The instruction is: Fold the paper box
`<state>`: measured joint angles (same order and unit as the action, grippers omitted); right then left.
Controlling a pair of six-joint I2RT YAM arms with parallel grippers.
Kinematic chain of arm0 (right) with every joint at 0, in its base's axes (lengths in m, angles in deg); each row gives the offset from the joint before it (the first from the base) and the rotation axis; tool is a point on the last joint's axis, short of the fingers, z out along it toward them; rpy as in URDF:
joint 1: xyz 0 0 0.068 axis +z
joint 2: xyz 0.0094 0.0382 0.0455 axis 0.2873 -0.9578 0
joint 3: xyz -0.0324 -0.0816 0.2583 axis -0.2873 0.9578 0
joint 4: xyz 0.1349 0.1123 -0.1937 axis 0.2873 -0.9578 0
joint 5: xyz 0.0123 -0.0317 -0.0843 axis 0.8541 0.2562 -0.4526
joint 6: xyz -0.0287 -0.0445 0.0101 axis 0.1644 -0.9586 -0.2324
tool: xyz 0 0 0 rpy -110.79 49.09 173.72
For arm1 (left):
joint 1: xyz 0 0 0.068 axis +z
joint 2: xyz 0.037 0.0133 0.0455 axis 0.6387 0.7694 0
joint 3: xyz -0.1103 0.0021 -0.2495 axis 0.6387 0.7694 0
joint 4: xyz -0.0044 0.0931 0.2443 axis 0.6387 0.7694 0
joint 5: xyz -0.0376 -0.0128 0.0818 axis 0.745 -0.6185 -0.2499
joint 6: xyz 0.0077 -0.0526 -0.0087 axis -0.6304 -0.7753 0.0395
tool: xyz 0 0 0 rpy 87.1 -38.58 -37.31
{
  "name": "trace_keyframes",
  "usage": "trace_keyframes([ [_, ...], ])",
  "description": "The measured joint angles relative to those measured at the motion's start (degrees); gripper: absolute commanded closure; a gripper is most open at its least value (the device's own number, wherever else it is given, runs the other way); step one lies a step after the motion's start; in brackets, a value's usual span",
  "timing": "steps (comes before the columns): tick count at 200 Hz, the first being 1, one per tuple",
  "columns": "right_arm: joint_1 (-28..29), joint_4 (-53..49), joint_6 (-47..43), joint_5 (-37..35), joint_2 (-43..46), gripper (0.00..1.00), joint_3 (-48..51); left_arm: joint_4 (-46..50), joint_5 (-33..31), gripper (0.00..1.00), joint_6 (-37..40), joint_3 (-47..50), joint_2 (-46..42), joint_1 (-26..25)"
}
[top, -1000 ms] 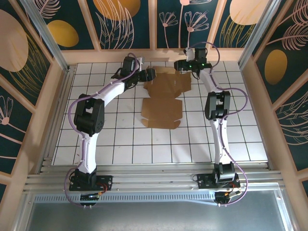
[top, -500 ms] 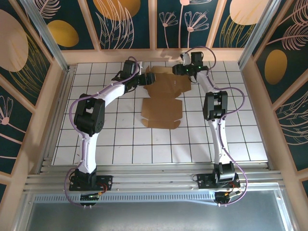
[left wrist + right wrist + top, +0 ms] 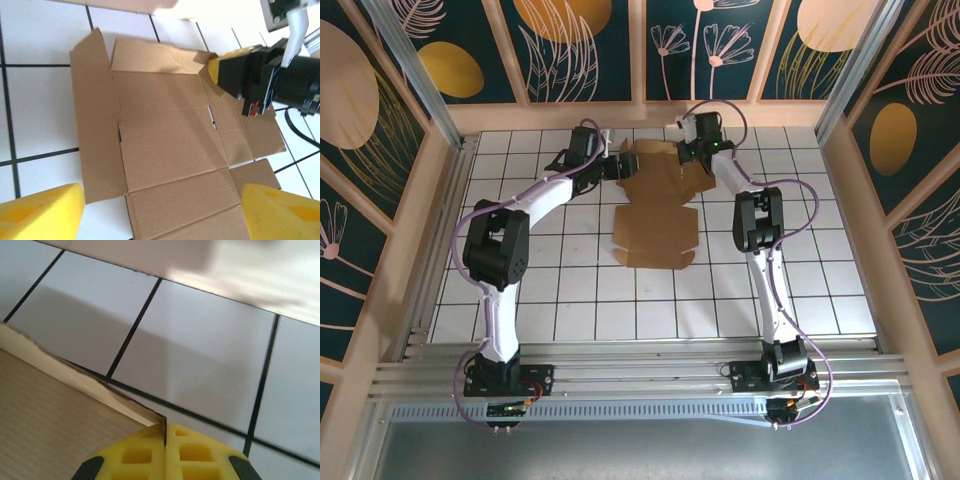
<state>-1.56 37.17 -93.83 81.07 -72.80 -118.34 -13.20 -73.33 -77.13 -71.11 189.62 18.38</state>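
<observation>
**Q:** Where is the paper box (image 3: 658, 205), and what has hold of it?

**A:** It lies unfolded on the tabletop (image 3: 800, 280). Its far corner flap (image 3: 60, 415) is pinched between the tips of the right fingers (image 3: 145, 455), which are fully closed on the very edge of the cardboard. The left fingers (image 3: 40, 212) are spread wide and hold nothing. The main panel (image 3: 165, 135) lies below and between them.

**Q:** How do you do this fold well?

**A:** The bite looks shallow, taking only the corner, so treat it as liable to slip or tear.
- First lower the left fingers onto the panel just inside the flap's crease, so the sheet cannot slide or lift as a whole.
- Then raise the flap slowly. Swing it in an arc about that crease toward the left fingers rather than pulling it straight up.
- Watch the slit (image 3: 212, 116) beside the right fingers, since the board is probably weakest there.
</observation>
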Motion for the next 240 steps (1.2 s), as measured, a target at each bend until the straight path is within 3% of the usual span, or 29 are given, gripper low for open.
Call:
trace_keyframes([
  [51, 8.1, 25.9, -12.8, -14.0, 28.5, 1.0, 35.9, -1.7, -1.3, 0.16, 3.0, 9.5, -11.4, 2.8],
  [94, 11.9, 52.0, -21.9, -17.2, 45.3, 1.0, 53.2, -3.2, -1.1, 0.17, 8.9, 13.0, -16.5, 5.5],
  [119, 12.0, 62.7, -25.5, -18.8, 46.8, 1.0, 60.6, -5.1, 6.5, 0.16, 15.9, 16.2, -17.5, 6.2],
  [151, 12.0, 67.9, -28.6, -18.4, 46.1, 1.0, 68.1, -3.7, 18.4, 0.15, 30.0, 19.3, -17.6, 6.7],
  [193, 12.0, 72.7, -33.0, -16.2, 45.4, 1.0, 71.3, -2.9, 22.1, 0.15, 43.3, 16.2, -12.5, 8.6],
  [240, 12.2, 87.2, -41.7, -15.5, 40.4, 1.0, 78.0, -1.1, 27.0, 0.16, 48.8, 10.8, -6.9, 10.3],
])
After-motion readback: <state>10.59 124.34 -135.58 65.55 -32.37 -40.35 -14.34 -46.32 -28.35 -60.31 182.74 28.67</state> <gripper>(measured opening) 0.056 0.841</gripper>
